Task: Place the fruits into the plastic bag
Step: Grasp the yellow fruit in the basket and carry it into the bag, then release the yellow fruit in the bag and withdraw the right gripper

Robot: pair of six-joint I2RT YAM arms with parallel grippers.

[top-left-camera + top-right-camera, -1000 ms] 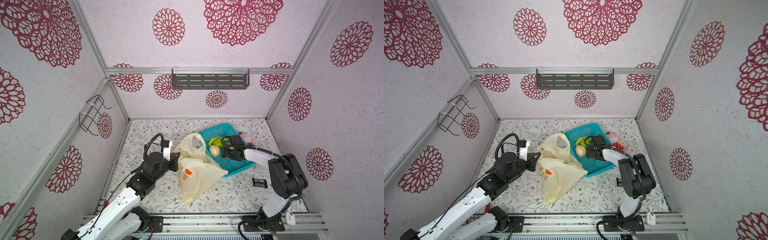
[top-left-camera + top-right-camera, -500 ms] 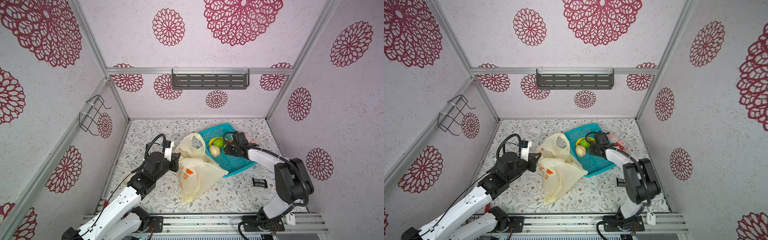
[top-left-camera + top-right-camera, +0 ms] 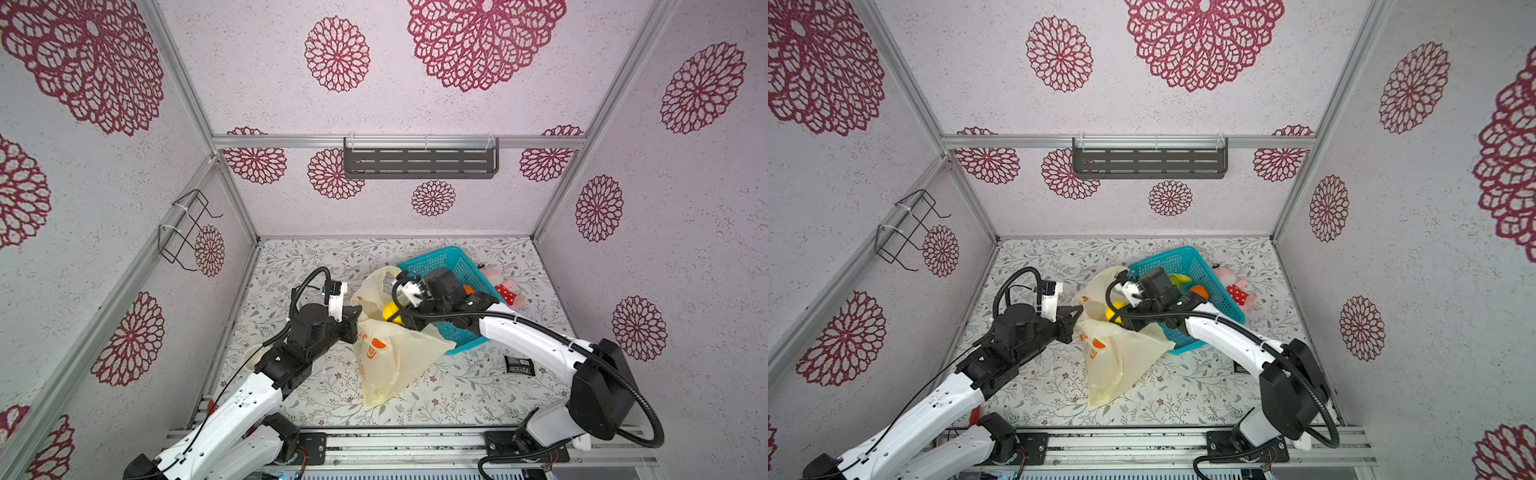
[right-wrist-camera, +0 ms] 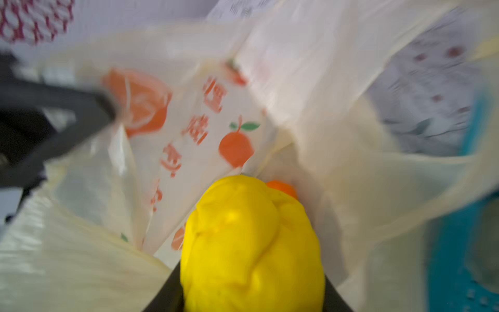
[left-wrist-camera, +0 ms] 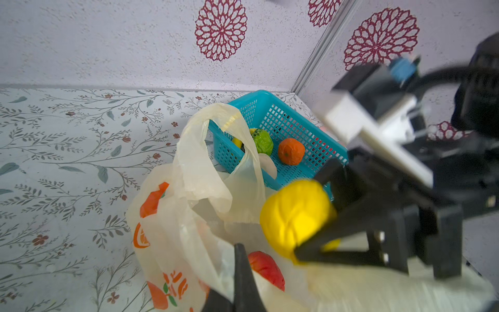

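Top view: right arm [image 3: 532,338] stretched over bag [image 3: 395,353], jaws clamping yellow ball [image 3: 390,312].

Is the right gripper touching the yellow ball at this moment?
Touching. The left wrist view shows the right gripper closed on the yellow ball, with its black fingers pressed against opposite sides of the ball and no gap.
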